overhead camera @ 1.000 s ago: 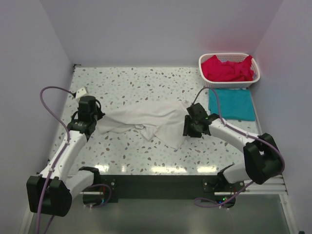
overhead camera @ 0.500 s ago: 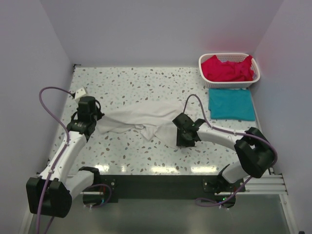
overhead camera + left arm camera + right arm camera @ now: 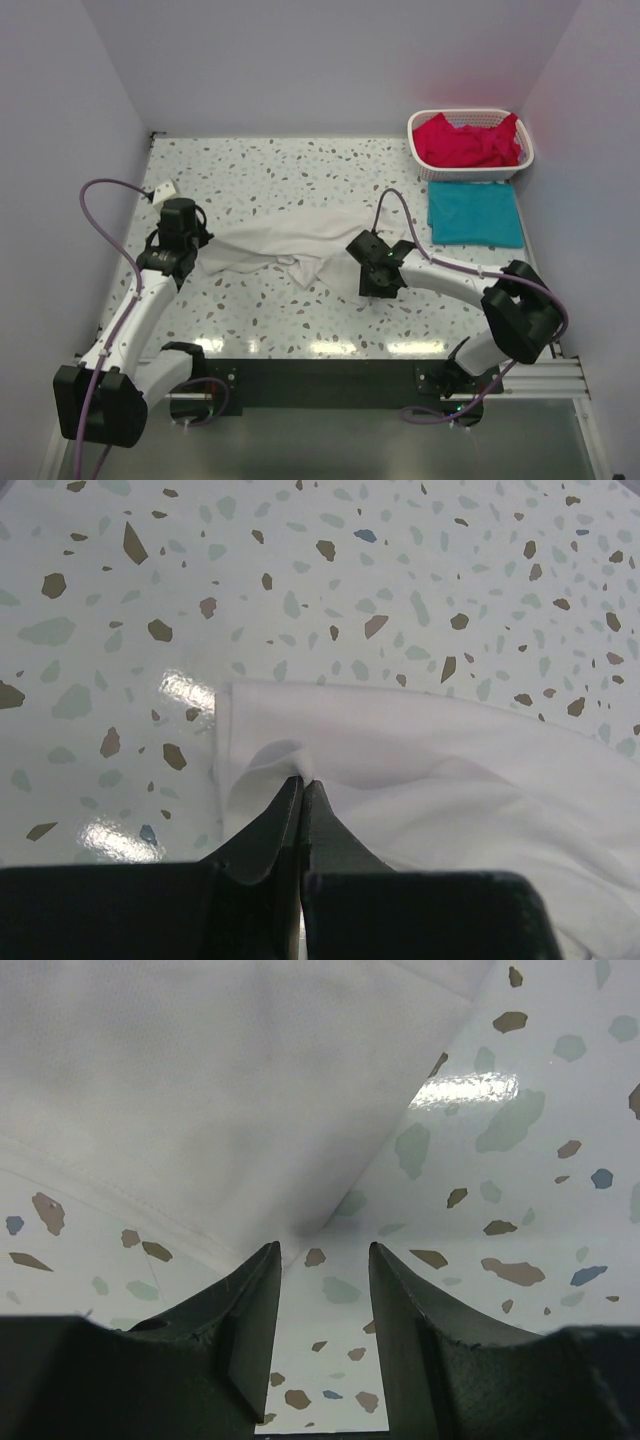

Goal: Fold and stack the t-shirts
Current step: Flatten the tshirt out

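Observation:
A white t-shirt point(image 3: 290, 245) lies crumpled across the middle of the speckled table. My left gripper point(image 3: 192, 255) is shut on its left edge; in the left wrist view the closed fingertips point(image 3: 303, 783) pinch a fold of the white t-shirt point(image 3: 440, 780). My right gripper point(image 3: 372, 290) is open and empty at the shirt's lower right corner; in the right wrist view point(image 3: 323, 1250) its jaws stand apart just short of the white corner point(image 3: 230, 1100). A teal t-shirt point(image 3: 475, 213) lies folded flat at the right. Red-pink t-shirts point(image 3: 466, 140) fill the basket.
A white lattice basket point(image 3: 521, 165) stands at the back right corner, right behind the teal shirt. The small white thing near the left wall is my left wrist camera. Grey walls close in the table on three sides.
My right gripper has moved left and nearer, from the shirt's right side to its lower right corner. The left gripper and the shirt have barely moved.

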Robot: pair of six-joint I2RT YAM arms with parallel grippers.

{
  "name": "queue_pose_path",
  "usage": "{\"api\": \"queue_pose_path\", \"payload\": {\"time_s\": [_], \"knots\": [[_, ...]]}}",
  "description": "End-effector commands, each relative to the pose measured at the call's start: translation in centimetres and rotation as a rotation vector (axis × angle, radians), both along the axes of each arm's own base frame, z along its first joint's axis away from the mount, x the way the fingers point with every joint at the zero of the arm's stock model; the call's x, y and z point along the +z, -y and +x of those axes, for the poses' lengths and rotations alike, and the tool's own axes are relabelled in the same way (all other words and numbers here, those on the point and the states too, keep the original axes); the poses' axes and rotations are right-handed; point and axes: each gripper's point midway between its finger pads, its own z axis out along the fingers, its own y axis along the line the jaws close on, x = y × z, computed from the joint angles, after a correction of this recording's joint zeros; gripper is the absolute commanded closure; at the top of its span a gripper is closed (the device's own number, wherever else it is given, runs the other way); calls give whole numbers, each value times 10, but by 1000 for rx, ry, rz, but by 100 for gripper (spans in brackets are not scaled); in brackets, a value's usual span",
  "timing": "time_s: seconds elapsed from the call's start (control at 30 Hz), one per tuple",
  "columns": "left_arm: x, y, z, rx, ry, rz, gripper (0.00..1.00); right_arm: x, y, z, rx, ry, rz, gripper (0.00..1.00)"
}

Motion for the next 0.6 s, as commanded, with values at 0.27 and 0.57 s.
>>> {"api": "queue_pose_path", "payload": {"time_s": [0.27,0.57], "knots": [[20,-8,4,23,56,19,100,1,-11,13,-44,38,25,55],[20,-11,3,33,55,24,100,-19,-1,1,-48,-19,-20,57]]}}
